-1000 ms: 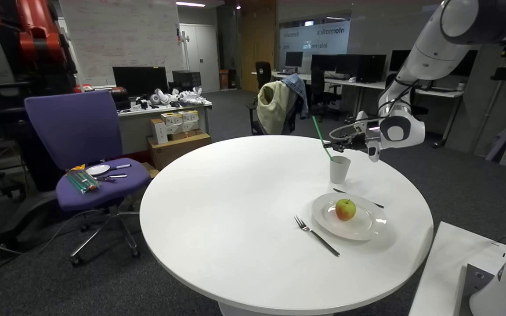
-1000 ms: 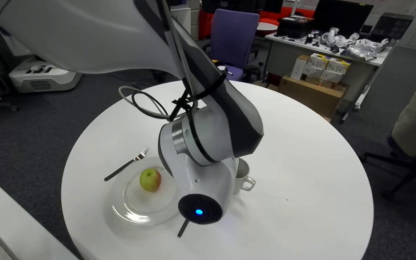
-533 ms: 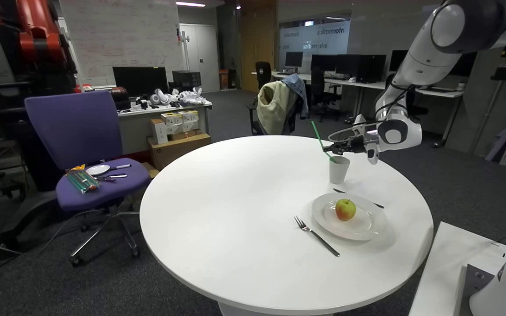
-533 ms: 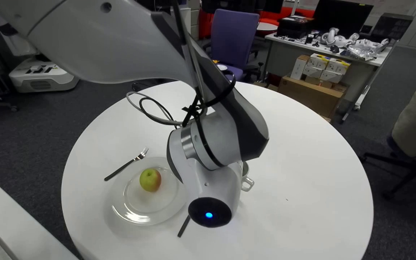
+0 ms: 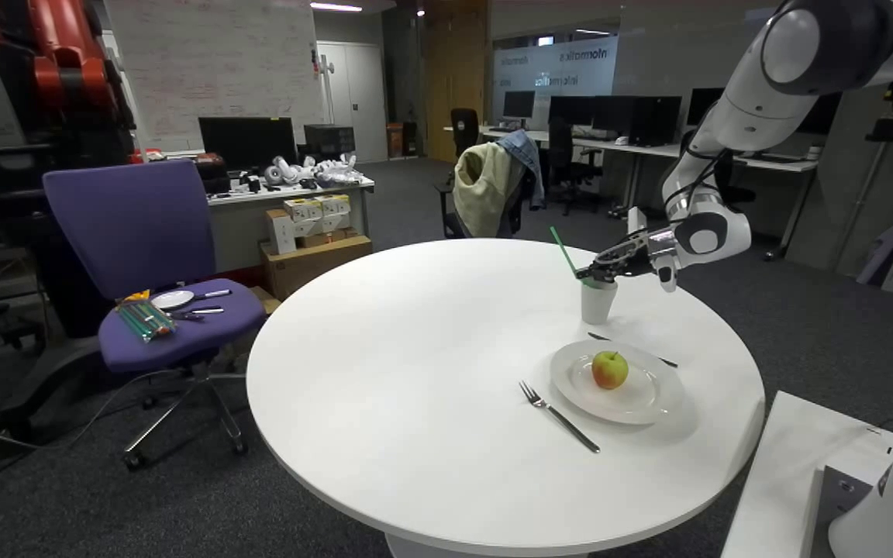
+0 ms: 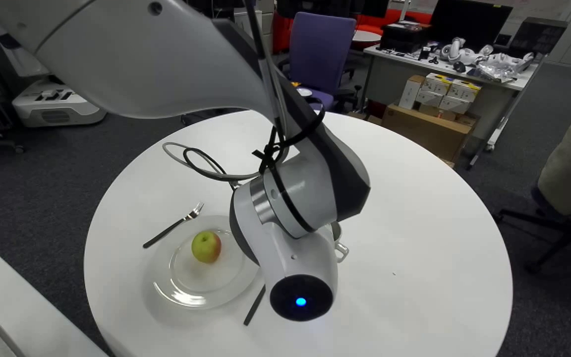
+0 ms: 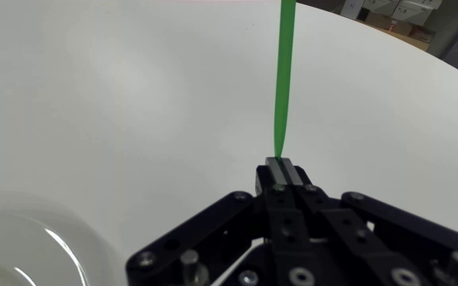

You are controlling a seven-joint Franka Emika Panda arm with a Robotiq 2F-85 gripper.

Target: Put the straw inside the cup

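The straw (image 5: 563,249) pinched at the mouth of the cup (image 5: 597,304)

In an exterior view, the gripper (image 5: 586,273) appears right over the cup's rim; whether it touches, I cannot tell. The straw leans: its free upper end points up and away from the arm (image 5: 760,112), and its lower part runs down past the gripper towards the cup's mouth. A trace of green seems to show at the rim, but how deep it goes is hidden. The coming move, I judge, turns on this slant: with the cup below the gripper, the lower end should be well inside the rim before release, or the straw may tip out. The cup stands upright on the tabletop (image 5: 400,364), near the plate (image 5: 644,395). On the glass panel (image 5: 555,70) behind, lettering seems to read "informatics", broken in places; the writing on the whiteboard (image 5: 222,70) is too faint to read.

In an exterior view where the arm's wrist (image 6: 310,263) hides gripper and straw, the cup's handle (image 6: 343,252) and a bit of rim show just beside it. The stacked boxes (image 6: 436,85) carry print too small to read.

In the wrist view, the fingers (image 7: 274,171) are pressed together on the straw, which looks squeezed flat at the tips; its long axis runs straight ahead of them. The plate's edge shows at lower left; the cup cannot be made out.
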